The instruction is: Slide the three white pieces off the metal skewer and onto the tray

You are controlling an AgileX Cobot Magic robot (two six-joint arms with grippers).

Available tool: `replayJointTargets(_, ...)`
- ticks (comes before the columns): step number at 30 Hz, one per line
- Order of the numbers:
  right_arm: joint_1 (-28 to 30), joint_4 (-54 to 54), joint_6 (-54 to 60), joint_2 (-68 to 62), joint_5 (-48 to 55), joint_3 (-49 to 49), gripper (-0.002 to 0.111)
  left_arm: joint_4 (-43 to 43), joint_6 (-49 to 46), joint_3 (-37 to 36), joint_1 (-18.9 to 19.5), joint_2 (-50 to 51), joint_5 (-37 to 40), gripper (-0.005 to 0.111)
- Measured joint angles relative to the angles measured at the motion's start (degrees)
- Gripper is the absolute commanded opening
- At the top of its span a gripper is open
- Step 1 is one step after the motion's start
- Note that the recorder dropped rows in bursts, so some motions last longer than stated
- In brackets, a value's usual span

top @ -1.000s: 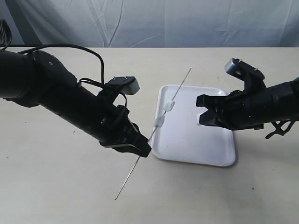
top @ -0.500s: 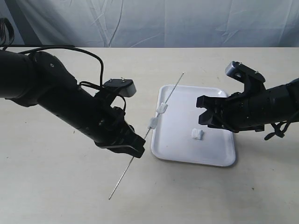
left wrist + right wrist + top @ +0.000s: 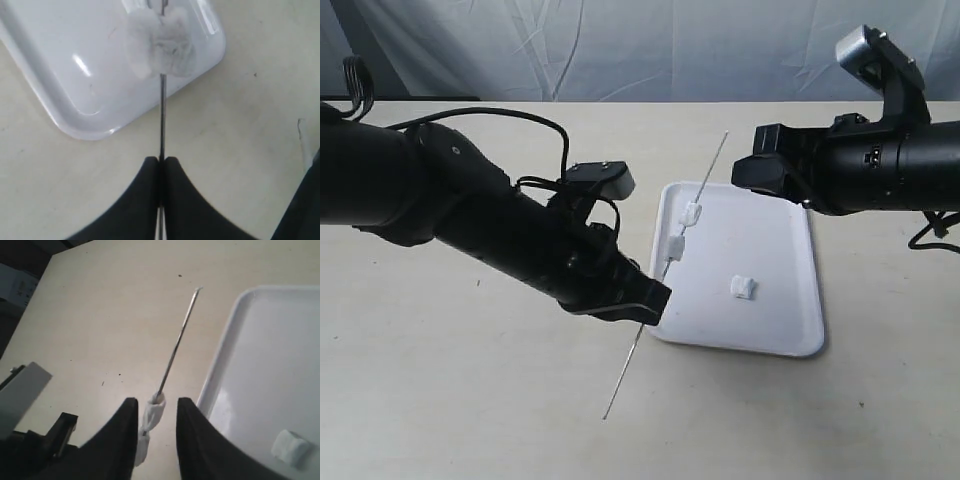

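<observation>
— Skewer [image 3: 624, 371]: held where, and how?
— Pinched by the left gripper [image 3: 650, 300], fingers [image 3: 142, 200] pressed together on the thin rod with no gap showing. Gripped below the middle, just left of the tray [image 3: 760, 240], by the near left corner.
— Lying which way?
— Slanted: near tip down by the table [image 3: 470, 400], far tip up beyond the tray's far left corner. Touching the table or not at the near tip: cannot tell.
— Loaded with what?
— Two white lumps, threaded close together just beyond the grip. Lower piece [image 3: 675, 247] nearest the fingers, upper piece [image 3: 693, 212] just past that, both near the tray's left rim.
— And the third lump?
— Loose piece [image 3: 744, 288], off the rod, lying on the tray floor about mid-tray, well apart from the other two, to the right.
— Right gripper [image 3: 747, 168]?
— Fingers [image 3: 125, 440] spread, pinching nothing. Hanging over the tray's far edge, just right of the rod's bare far end, not touching. Seen from the wrist camera there: upper piece framed in the gap between the two fingers, clear of both, bare rod running on beyond.
— Tray?
— White, rounded corners, low rim, flat on the pale table between the two arms.
</observation>
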State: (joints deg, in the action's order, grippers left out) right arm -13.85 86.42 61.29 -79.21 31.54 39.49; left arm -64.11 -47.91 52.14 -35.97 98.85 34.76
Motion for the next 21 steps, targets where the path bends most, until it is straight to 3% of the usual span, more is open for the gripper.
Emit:
replayJointTargets(5,0.0,0.0,0.0,0.5,1.0,0.0,0.04,-6.2,-2.7,1.8,0.0,0.1,0.8,0.0)
replayJointTargets(21,0.0,2.3,0.0,0.4,1.4,0.0,0.038,-9.0,-3.3,5.4,-2.7,1.2,1.9,0.0)
